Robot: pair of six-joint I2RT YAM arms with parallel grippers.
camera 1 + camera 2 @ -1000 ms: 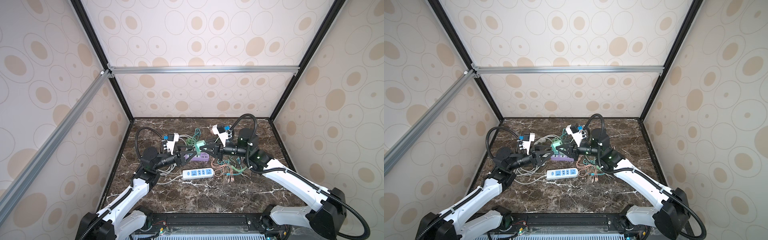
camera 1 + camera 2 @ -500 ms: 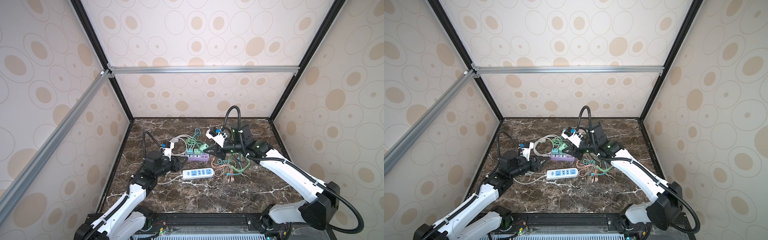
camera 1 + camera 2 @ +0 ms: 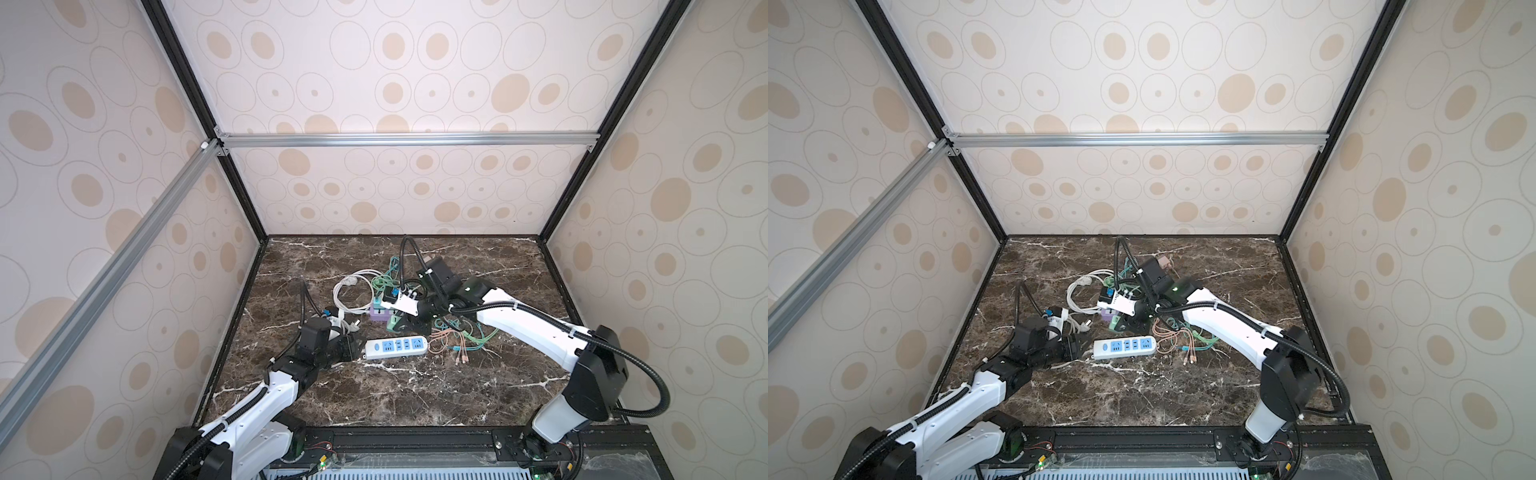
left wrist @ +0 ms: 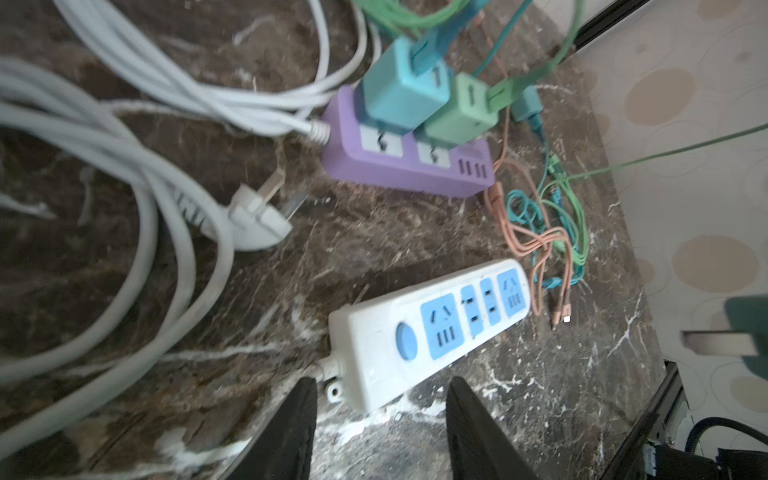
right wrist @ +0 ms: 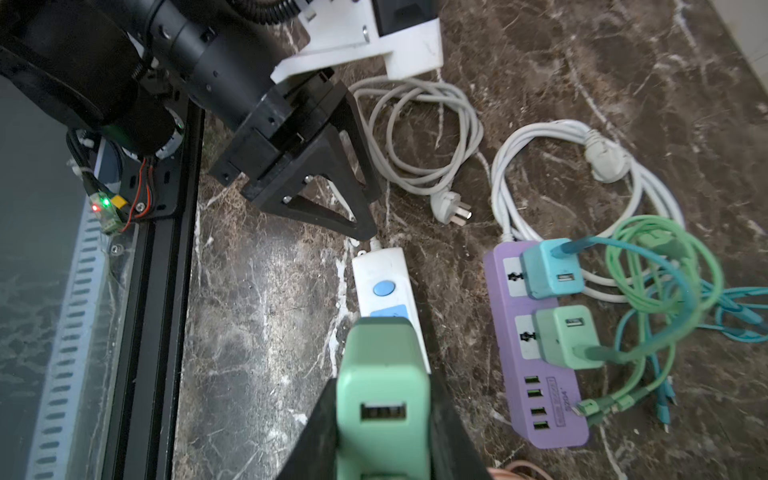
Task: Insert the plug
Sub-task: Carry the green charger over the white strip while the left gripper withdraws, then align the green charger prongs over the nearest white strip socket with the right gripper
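Observation:
A mint-green USB charger plug (image 5: 382, 395) sits between the jaws of my right gripper (image 5: 382, 415), which is shut on it. In both top views the plug (image 3: 392, 323) (image 3: 1115, 323) hangs just above the far side of the white power strip (image 3: 397, 347) (image 3: 1125, 347), which has blue sockets. My left gripper (image 4: 380, 384) is open, its fingers (image 4: 305, 399) straddling the strip's (image 4: 428, 328) cord end with gaps on both sides. That gripper sits low on the table (image 3: 352, 347).
A purple power strip (image 4: 399, 170) behind the white one carries a teal charger (image 4: 403, 91) and a green charger (image 4: 461, 112). A loose white three-pin plug (image 4: 257, 224) and coiled white cords lie to the left. Tangled orange, green and teal cables (image 3: 457, 336) lie right.
My left arm has pulled back from the purple strip and dropped to the white strip's cord end. My right gripper has carried the green plug down toward the white strip.

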